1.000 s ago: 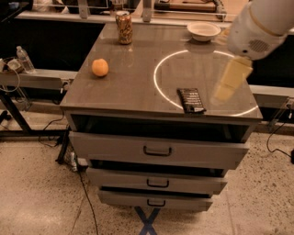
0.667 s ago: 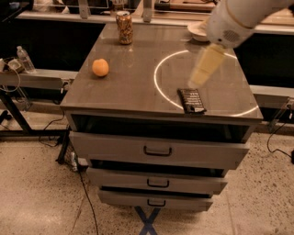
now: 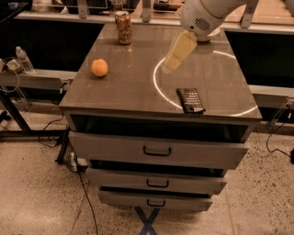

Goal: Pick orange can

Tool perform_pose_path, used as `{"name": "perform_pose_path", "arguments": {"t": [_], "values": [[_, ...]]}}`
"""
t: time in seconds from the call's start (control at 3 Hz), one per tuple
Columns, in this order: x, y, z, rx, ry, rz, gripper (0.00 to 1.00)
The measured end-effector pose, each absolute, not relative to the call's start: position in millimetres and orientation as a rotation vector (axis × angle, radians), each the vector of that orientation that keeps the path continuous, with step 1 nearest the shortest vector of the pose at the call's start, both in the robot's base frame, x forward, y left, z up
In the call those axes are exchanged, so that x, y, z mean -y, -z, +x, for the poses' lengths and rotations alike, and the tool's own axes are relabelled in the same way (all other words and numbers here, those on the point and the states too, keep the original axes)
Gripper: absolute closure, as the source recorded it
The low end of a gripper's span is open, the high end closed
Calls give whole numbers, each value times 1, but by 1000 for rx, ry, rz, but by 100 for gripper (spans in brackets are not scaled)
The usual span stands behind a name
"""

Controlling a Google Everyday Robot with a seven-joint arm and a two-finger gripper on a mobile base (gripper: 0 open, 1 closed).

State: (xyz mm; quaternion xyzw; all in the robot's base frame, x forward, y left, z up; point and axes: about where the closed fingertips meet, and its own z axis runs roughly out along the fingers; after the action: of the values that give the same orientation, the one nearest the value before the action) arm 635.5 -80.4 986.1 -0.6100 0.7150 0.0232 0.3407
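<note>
Near edge: drawer cabinet (image 3: 156, 151), top drawer slightly out. A black flat device (image 3: 190, 100) lies on the top, front right, on the white ring mark. Orange fruit (image 3: 99, 67) mid-left. Gripper (image 3: 170, 65) hangs over the centre-rear of the top, angled down-left. It's open; nothing seen in it or touching it. Orange can (image 3: 123, 27) stands upright at the far-left edge, well apart from the gripper. The arm (image 3: 206, 13) is cut off at the frame top and hides most of a white dish behind it.
</note>
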Motion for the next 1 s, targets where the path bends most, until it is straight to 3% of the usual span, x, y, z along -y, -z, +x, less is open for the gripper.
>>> {"name": "perform_pose_path", "arguments": {"t": [0.33,1.0], "values": [[65,-979,658,-1853,-85,-1507,0],[13,-960,799,-1786,-204,-1120,0]]}}
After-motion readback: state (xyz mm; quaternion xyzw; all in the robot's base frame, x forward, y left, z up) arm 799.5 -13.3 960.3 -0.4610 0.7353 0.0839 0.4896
